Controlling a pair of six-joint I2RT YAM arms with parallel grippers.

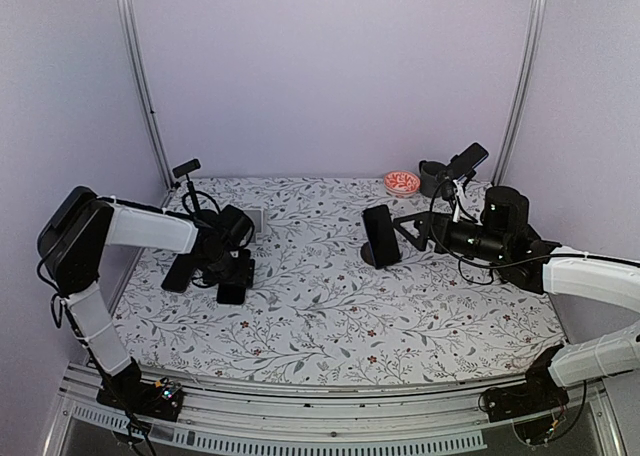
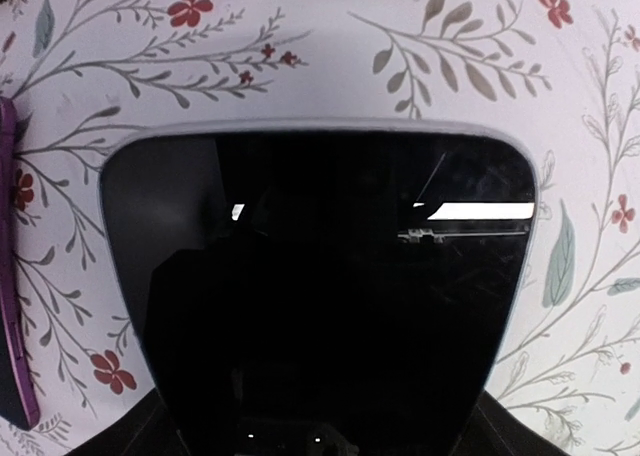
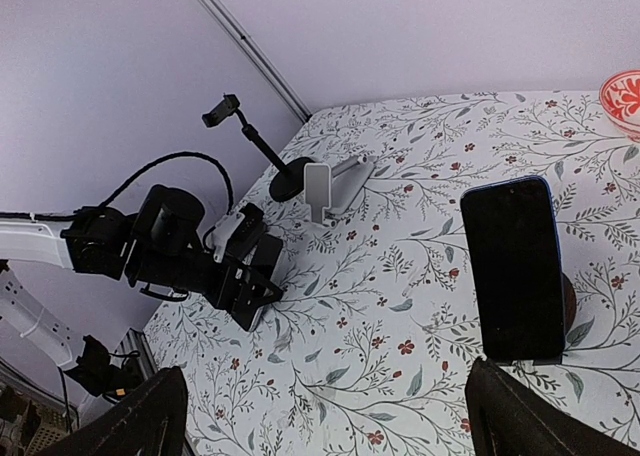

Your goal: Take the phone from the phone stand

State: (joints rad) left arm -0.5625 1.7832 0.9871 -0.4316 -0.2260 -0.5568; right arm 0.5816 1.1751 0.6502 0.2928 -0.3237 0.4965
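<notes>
A black-screened phone (image 2: 320, 296) with a pale rim fills the left wrist view, lying low over the floral table between the fingers of my left gripper (image 2: 325, 438), which is shut on its sides. From above, that gripper (image 1: 232, 276) sits at the left of the table. The white phone stand (image 1: 255, 219) behind it is empty, as the right wrist view of the stand (image 3: 325, 191) confirms. A second, blue-edged phone (image 3: 515, 271) stands upright mid-table (image 1: 380, 236). My right gripper (image 1: 402, 232) hovers open just right of it, holding nothing.
A purple phone (image 2: 12, 276) lies flat on the table left of the held one (image 1: 180, 273). A black clamp stand (image 1: 190, 171) rises at the back left. A red bowl (image 1: 402, 183) and a dark holder (image 1: 432, 178) sit at the back right.
</notes>
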